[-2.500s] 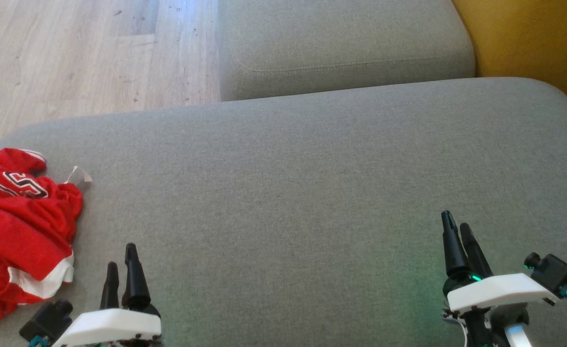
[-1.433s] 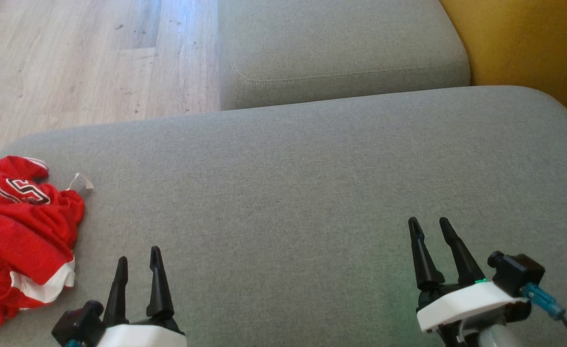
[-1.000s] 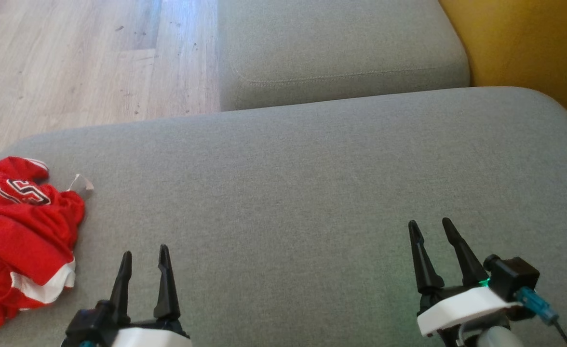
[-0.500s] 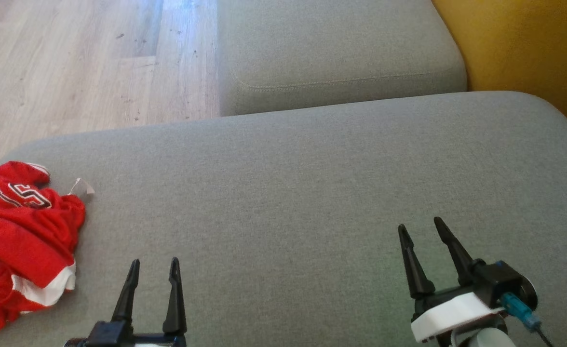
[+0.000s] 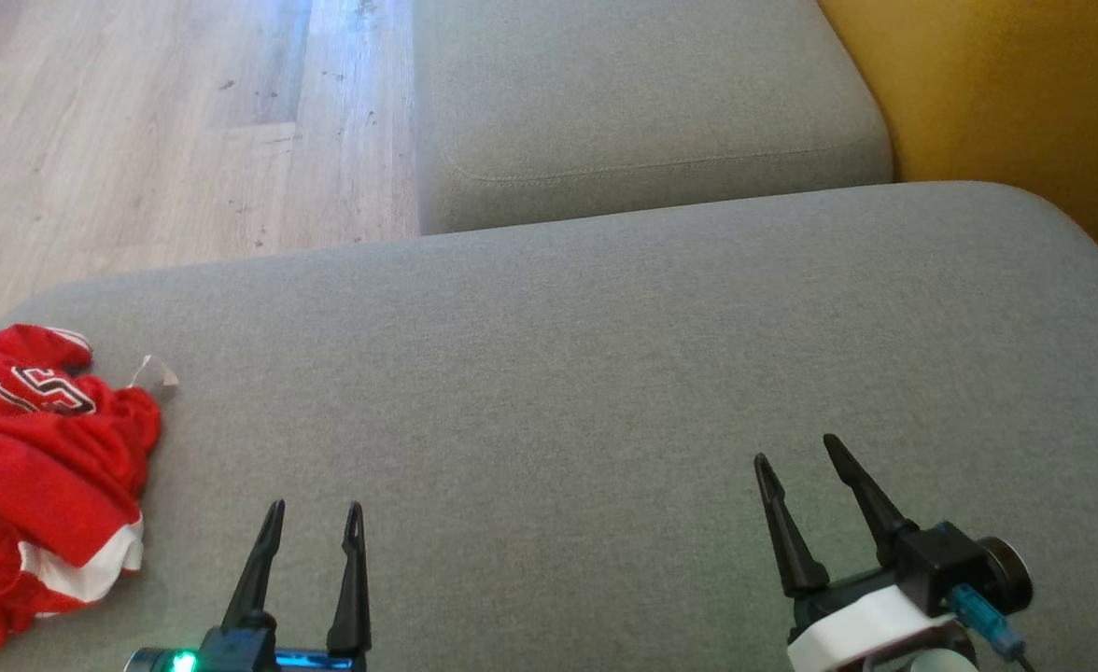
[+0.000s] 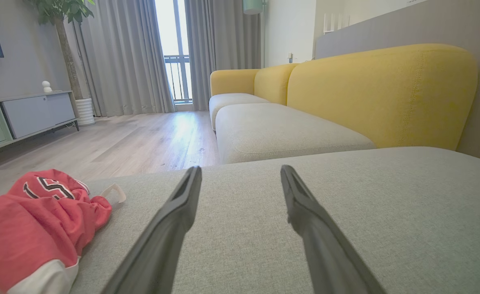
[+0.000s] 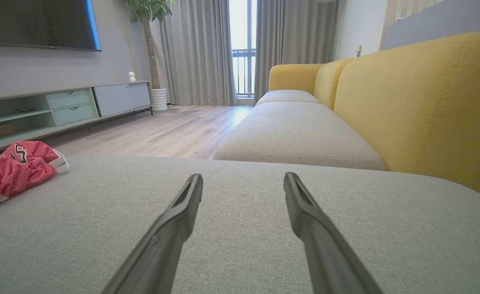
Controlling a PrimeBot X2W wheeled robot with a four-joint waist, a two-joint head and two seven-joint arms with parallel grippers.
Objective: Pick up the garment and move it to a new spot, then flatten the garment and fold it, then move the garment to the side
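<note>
- Far left: we've got the red garment (image 5: pixel 40 476) crumpled in a heap on the left end of the big grey seat cushion (image 5: pixel 549 355), right up against the cushion's edge. It has white trim, and a black-and-white printed number sits on top of the heap, too folded for us to read.
- A small pale tag (image 5: pixel 154 371) sticks out of the heap's right side and stands up off the cushion in a loop.
- Behind that corner is light wood floor (image 5: pixel 138 140).
- Next over, the left tool (image 5: pixel 316 506) sits at the lower left of the head view, near the garment's right side but apart from it. Its 2 fingers are spread wide with nothing between them; the left wrist view shows bare grey fabric in the gap and the garment off to the left.
- A green light (image 5: pixel 182 661) glows at that tool's base.
- Further back, in the middle, a 2nd grey cushion (image 5: pixel 642 93) butts up to the far side of the big one.
- The right tool (image 5: pixel 796 449) is at the lower right, well apart from the garment. Its 2 fingers are also spread wide and hold nothing. It's low over the cushion, though we can't tell if it touches.
- Far right: the yellow backrest (image 5: pixel 1006 84) runs along the cushions.
</note>
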